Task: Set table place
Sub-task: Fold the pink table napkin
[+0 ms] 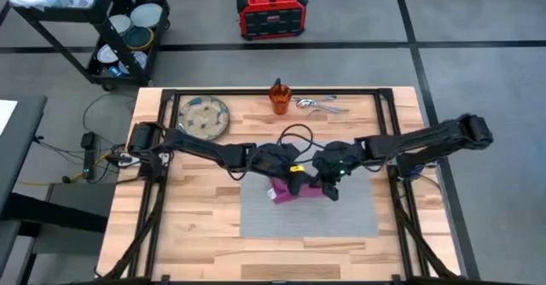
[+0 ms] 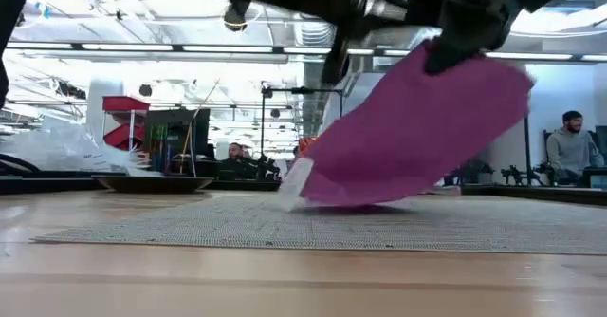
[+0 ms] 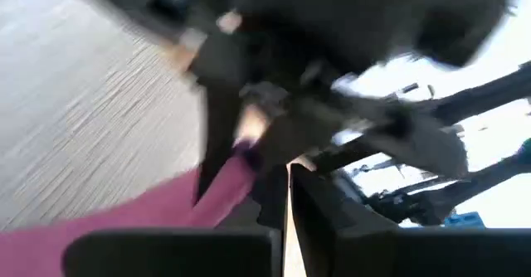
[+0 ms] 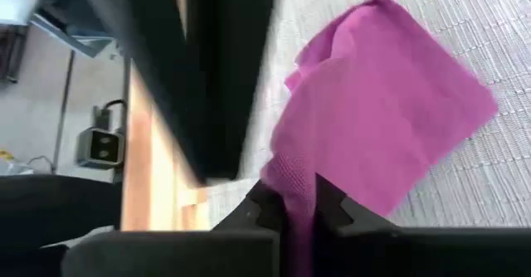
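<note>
I am pinching the soft, limp napkin (image 4: 377,111) in the right hand (image 4: 300,211), draping toward nine o'clock over the mat (image 1: 341,212); left hand's (image 1: 288,167) grip I cannot tell.

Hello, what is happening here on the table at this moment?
Both arms meet over the grey mat in the middle of the table. The right gripper is shut on the magenta napkin and holds it up, one edge touching the mat. The left gripper is beside it at the napkin. The plate, cup and cutlery wait along the far edge.
</note>
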Robot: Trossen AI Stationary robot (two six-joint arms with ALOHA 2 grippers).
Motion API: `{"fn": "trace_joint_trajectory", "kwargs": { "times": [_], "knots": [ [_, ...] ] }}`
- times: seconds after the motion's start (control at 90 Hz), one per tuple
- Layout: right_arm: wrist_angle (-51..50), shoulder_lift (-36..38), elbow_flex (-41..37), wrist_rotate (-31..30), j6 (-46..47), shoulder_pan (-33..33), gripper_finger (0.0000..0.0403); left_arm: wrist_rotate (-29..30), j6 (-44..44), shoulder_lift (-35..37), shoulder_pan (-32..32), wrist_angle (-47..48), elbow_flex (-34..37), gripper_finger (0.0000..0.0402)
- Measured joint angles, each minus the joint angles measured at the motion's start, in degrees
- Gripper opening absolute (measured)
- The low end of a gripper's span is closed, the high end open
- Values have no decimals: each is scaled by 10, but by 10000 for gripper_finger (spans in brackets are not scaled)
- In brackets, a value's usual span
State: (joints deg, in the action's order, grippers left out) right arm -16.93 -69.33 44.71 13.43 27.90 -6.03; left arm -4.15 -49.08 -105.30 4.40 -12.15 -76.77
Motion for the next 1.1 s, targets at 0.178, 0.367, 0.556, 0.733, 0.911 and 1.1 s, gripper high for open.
{"fn": "trace_joint_trajectory", "kwargs": {
  "times": [0.178,0.367,0.556,0.733,0.911,1.1],
  "knots": [
    [-29,72,0,8,25,-10,0,34,66,7,0,107,-77,0],
    [-51,136,1,42,67,-21,0,63,119,7,-15,269,-124,0],
    [-101,153,1,49,104,-35,0,65,168,7,-40,355,-123,0],
    [-103,139,7,49,142,-45,0,63,216,6,-66,360,-123,0],
    [-101,88,55,48,152,-40,0,64,245,3,-91,360,-123,0],
    [-109,37,113,48,114,-70,0,62,264,3,-93,419,-123,0]
  ]
}}
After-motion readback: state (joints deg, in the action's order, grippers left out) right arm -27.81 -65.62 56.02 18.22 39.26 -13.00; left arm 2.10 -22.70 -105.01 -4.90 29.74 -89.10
